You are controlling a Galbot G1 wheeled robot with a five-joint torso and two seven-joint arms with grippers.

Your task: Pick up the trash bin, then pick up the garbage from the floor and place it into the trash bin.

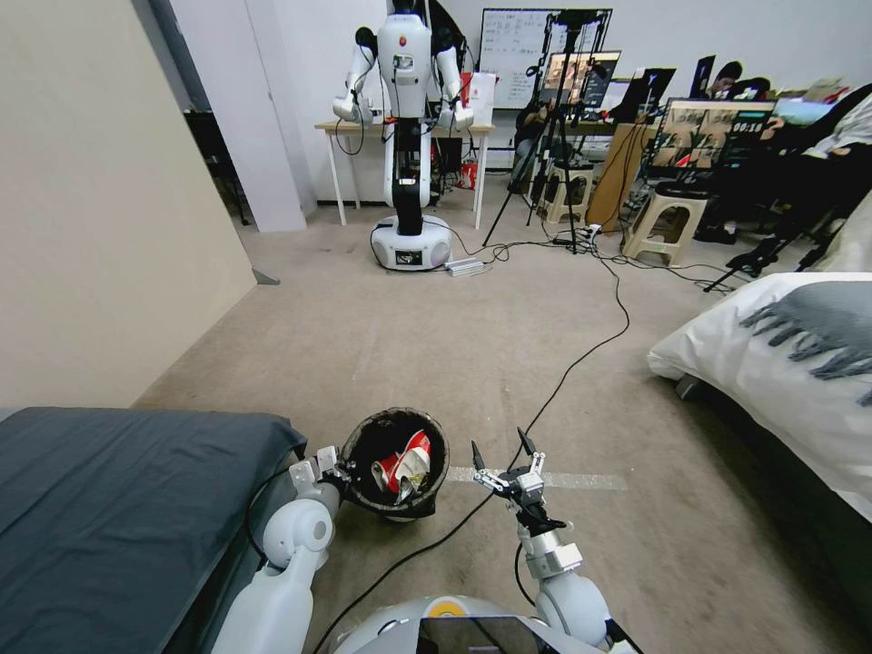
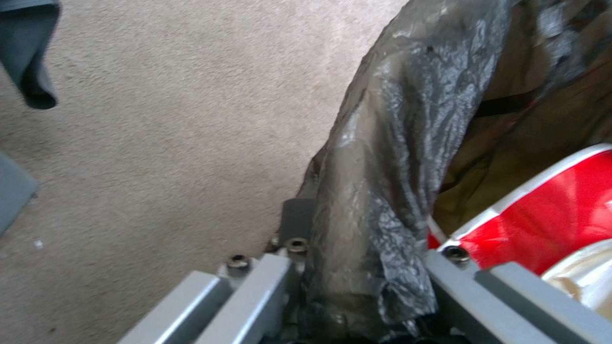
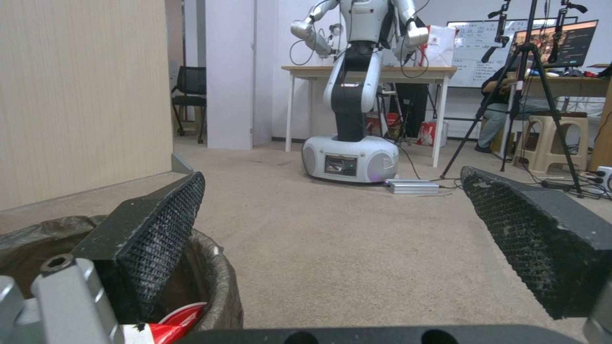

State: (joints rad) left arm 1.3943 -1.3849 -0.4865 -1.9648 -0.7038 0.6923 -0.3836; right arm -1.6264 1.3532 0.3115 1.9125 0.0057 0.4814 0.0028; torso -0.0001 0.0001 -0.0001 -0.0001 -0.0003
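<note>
Beige carpet (image 1: 436,345), cream wall (image 1: 100,200) left, white bed (image 1: 772,372) right, wooden table (image 1: 363,128) behind.

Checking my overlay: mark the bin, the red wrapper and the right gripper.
bin (image 1: 363,440): head view, bag-covered rim.
red wrapper (image 1: 406,461): head view, its middle, inside the bin.
right gripper (image 1: 501,448): head view, between the open fingertips.
</note>
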